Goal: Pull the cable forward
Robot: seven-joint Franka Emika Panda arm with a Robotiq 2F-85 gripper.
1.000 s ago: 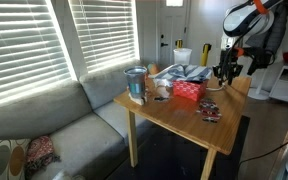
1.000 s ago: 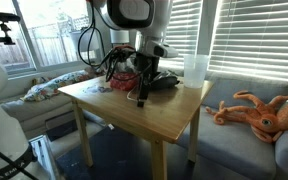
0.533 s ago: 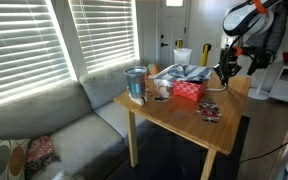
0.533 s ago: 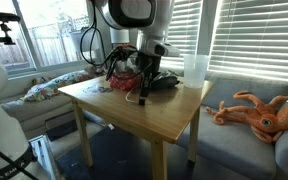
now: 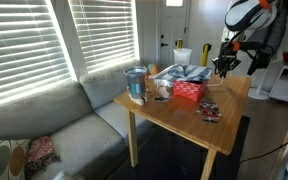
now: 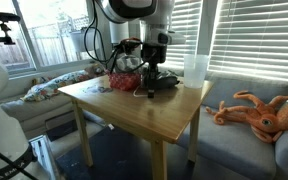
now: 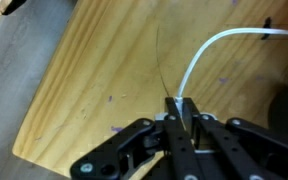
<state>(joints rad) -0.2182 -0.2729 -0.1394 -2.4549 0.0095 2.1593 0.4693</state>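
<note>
My claw (image 7: pixel 179 110) is closed down tight, and in the wrist view its two fingertips meet on the cable (image 7: pixel 244 33). From the pinch the white cable rises a little, then bends away in a smooth arc over the table (image 7: pixel 84 90) and runs off the frame edge. A much finer dark line also runs straight on from the fingertips across the wood; I cannot tell whether it is more cable.

In both exterior views the claw (image 5: pixel 225 63) (image 6: pixel 150 82) points down and hangs just above the table (image 5: pixel 184 118) (image 6: pixel 134 112). It sits near the cluttered end, close to the red box (image 5: pixel 189 91). The cable is thin, but I can pick it out from those cameras. A cup (image 6: pixel 195 68) stands at the table's corner, apart from the claw.
</note>
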